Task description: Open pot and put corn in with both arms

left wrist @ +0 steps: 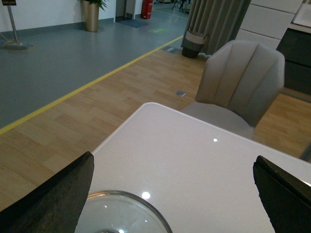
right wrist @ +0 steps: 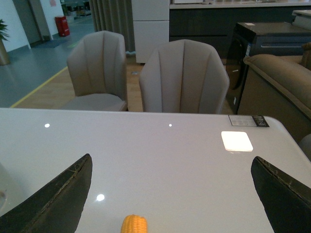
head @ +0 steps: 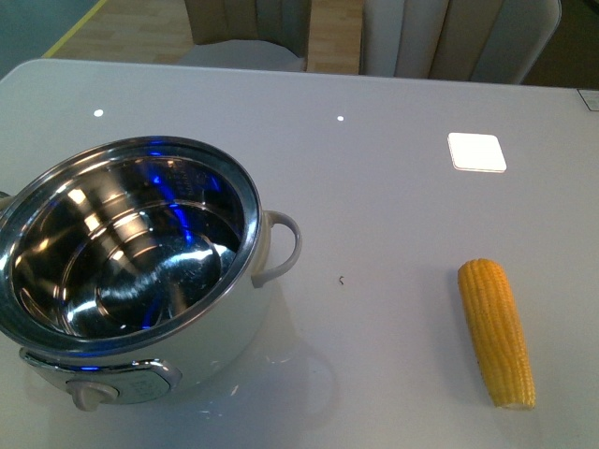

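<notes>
The pot [head: 221, 342] stands at the table's near left with no cover on it, and its shiny steel inside is empty. Its white loop handle [head: 284, 245] points right. The corn [head: 496, 330] lies flat on the table at the near right, apart from the pot. Neither arm shows in the front view. In the left wrist view my left gripper [left wrist: 173, 160] is open above the table, over the edge of a round glass piece [left wrist: 119, 213] that looks like a lid. My right gripper [right wrist: 171, 159] is open too, with the corn tip [right wrist: 133, 224] below, between its fingers.
A white square card [head: 476, 152] lies on the table beyond the corn. Beige chairs [right wrist: 183, 77] stand along the far edge of the table. The table's far left corner [left wrist: 148, 105] is rounded, with wooden floor past it.
</notes>
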`<action>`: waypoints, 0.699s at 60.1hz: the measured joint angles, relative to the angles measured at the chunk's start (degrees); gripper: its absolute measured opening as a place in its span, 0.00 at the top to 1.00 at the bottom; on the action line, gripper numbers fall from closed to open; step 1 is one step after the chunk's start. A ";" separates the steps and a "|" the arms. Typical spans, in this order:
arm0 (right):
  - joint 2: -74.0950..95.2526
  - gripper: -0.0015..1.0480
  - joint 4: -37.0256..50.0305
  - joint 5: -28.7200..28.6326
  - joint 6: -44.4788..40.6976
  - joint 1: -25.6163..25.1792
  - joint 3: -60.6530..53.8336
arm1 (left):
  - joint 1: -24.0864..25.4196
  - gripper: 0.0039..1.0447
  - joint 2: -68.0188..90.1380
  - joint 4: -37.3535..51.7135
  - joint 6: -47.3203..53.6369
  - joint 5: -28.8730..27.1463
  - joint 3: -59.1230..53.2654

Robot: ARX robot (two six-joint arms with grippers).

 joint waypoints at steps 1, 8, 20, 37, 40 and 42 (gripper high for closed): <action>0.00 0.08 0.00 0.00 0.00 0.00 0.00 | -0.13 0.06 -2.10 -0.98 -0.42 0.09 -1.18; 0.00 0.08 0.00 0.00 0.00 0.00 0.00 | -0.48 0.06 -18.38 -10.03 -2.89 2.32 -8.90; 0.00 0.08 0.00 0.07 0.00 0.00 0.00 | -1.01 0.18 -27.23 -12.04 1.75 9.16 -13.33; 0.00 0.08 0.00 0.02 0.00 0.00 0.00 | -11.63 0.68 -44.65 -24.09 9.11 0.66 -18.21; 0.00 0.08 0.00 0.02 0.00 0.00 0.00 | -13.14 0.76 -47.36 -26.29 9.27 -0.48 -18.60; 0.00 0.08 0.00 0.00 -0.02 0.00 0.00 | -14.75 0.87 -50.49 -28.92 9.35 -2.21 -18.99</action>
